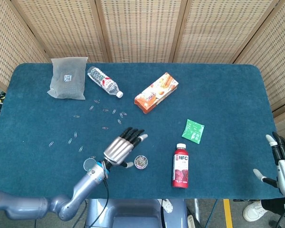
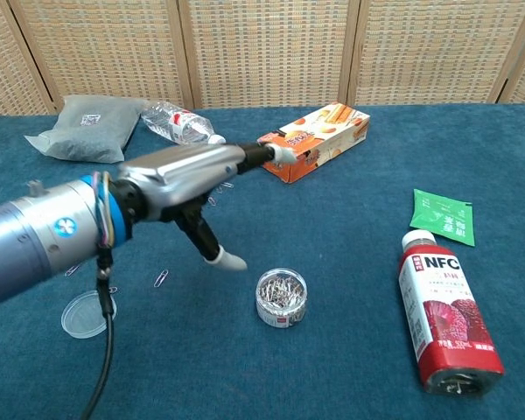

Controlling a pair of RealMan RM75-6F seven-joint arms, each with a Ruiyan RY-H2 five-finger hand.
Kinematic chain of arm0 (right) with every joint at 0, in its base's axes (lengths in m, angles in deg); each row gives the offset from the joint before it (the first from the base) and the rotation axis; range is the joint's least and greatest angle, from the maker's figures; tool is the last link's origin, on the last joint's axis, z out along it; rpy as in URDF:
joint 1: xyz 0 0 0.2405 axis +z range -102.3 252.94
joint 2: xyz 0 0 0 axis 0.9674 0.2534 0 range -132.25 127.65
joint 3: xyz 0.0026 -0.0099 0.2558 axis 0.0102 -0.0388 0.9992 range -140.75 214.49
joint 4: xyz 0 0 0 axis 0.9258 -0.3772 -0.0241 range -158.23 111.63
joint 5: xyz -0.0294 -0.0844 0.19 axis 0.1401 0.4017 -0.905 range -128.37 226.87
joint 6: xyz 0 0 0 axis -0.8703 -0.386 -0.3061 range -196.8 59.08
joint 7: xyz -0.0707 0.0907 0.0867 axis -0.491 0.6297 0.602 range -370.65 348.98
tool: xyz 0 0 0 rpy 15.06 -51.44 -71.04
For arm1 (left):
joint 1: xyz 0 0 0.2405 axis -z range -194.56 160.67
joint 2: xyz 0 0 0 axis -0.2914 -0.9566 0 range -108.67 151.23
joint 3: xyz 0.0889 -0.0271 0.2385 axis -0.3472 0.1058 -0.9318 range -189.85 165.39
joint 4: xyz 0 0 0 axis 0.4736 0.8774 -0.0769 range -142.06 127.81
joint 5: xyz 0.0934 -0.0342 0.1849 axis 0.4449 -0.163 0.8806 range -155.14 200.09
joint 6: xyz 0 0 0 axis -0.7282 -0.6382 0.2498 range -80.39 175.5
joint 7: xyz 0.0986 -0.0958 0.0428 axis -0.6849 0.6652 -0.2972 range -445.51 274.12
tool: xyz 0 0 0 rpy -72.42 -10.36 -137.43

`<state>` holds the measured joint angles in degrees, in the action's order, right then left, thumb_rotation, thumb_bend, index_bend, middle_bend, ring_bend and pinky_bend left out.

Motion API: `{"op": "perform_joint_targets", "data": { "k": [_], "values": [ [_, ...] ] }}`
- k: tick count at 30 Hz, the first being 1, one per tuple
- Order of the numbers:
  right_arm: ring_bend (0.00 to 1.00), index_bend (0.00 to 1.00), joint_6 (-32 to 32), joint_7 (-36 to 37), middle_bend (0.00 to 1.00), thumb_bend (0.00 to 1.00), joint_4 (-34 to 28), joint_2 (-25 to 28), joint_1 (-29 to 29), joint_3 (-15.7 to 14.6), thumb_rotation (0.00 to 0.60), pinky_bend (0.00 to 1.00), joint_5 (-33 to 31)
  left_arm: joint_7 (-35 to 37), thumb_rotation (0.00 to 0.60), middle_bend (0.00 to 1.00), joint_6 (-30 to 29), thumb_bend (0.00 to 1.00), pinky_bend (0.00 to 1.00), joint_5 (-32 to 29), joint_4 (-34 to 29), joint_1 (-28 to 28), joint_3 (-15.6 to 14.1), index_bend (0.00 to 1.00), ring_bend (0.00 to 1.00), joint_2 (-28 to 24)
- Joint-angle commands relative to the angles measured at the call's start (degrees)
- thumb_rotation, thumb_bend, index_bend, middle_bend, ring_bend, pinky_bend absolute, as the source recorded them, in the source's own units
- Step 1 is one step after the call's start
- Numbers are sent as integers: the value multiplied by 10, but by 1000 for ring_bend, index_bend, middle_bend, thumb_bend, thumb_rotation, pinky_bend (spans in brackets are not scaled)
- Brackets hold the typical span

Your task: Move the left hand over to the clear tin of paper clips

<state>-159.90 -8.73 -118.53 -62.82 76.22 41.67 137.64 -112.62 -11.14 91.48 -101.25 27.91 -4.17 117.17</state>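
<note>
The clear tin of paper clips (image 1: 141, 162) (image 2: 281, 297) stands lidless on the blue cloth near the table's front edge, full of silver clips. My left hand (image 1: 120, 147) (image 2: 192, 179) hovers above and to the left of it, fingers stretched apart and holding nothing. Its thumb tip hangs a short way left of the tin without touching it. My right hand (image 1: 279, 161) shows at the far right edge of the head view, off the table, fingers spread and empty. The chest view does not show it.
The tin's clear lid (image 1: 90, 165) (image 2: 85, 316) lies left of the hand. Loose paper clips (image 1: 104, 127) are scattered behind it. A red juice bottle (image 2: 444, 318) lies right of the tin, a green sachet (image 2: 442, 215) beyond. An orange box (image 2: 313, 139), water bottle (image 2: 180, 122) and grey bag (image 2: 87, 129) sit at the back.
</note>
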Motion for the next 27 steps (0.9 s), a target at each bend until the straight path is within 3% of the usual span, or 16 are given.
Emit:
{"op": "perform_joint_targets", "data": {
  "k": [1, 7, 14, 20, 27],
  "values": [
    [0, 0, -1, -2, 0, 0, -1, 0, -1, -1, 600, 0, 2, -15, 600, 0, -63, 155, 0, 2, -39, -39, 10, 0, 0, -85],
    [0, 0, -3, -10, 0, 0, -5, -1, -1, -4, 600, 0, 9, 8, 600, 0, -171, 155, 0, -4, -67, -127, 7, 0, 0, -210],
    [0, 0, -3, -25, 0, 0, -9, -5, 0, -5, 600, 0, 10, 127, 600, 0, -282, 155, 0, 20, -48, -245, -24, 0, 0, -275],
    [0, 0, -6, -39, 0, 0, -13, -6, -2, -8, 600, 0, 15, 219, 600, 0, -297, 155, 0, 23, -39, -314, -55, 0, 0, -312],
    [0, 0, -7, -47, 0, 0, -18, -6, -4, -10, 600, 0, 18, 273, 600, 0, -296, 155, 0, 67, -24, -341, -76, 0, 0, -328]
  ]
}}
